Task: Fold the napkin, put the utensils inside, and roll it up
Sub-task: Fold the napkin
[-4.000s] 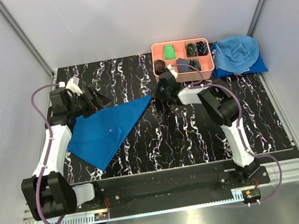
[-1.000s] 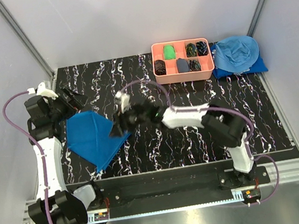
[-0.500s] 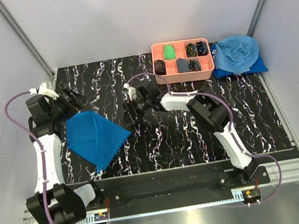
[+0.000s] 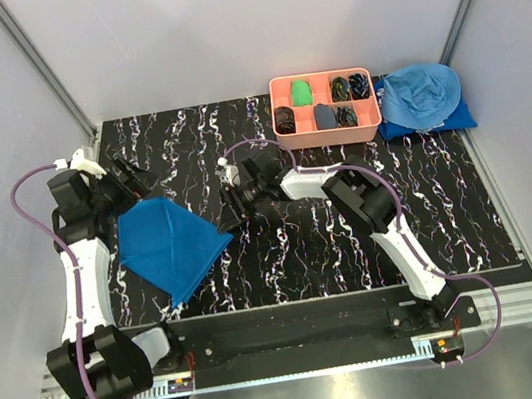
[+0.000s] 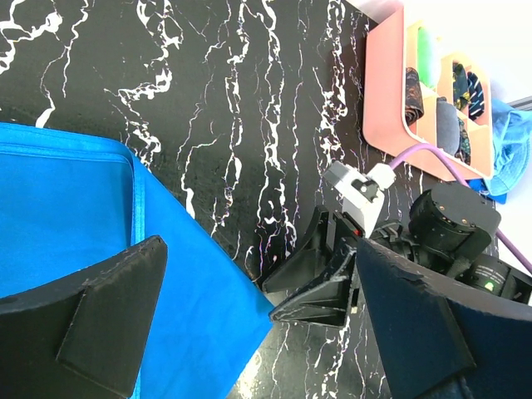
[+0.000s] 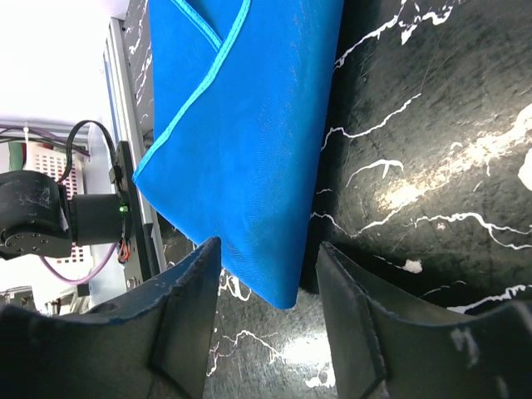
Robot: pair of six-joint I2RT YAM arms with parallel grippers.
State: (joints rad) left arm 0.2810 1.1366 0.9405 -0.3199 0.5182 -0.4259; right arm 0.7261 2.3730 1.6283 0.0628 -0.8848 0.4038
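The royal-blue napkin (image 4: 167,245) lies folded flat at the left of the black marbled table (image 4: 353,236). It fills the left of the left wrist view (image 5: 83,216) and the top of the right wrist view (image 6: 249,125). My left gripper (image 4: 126,181) hovers over the napkin's back edge, open wide and empty (image 5: 258,316). My right gripper (image 4: 231,208) sits low just right of the napkin's right corner, also seen in the left wrist view (image 5: 324,278). It is open (image 6: 268,332), and the cloth's corner tip points toward the gap, ungripped. The utensils are out of view.
A pink compartment tray (image 4: 327,129) holding dark and green items stands at the back centre-right, also seen from the left wrist (image 5: 382,108). A paler sky-blue heap of cloth (image 4: 422,99) lies right of it. Grey walls enclose the table.
The napkin went from a wide triangle to a smaller folded shape. My right gripper has moved left and toward the front, off the napkin's corner, its jaws narrowing. The left arm has moved left.
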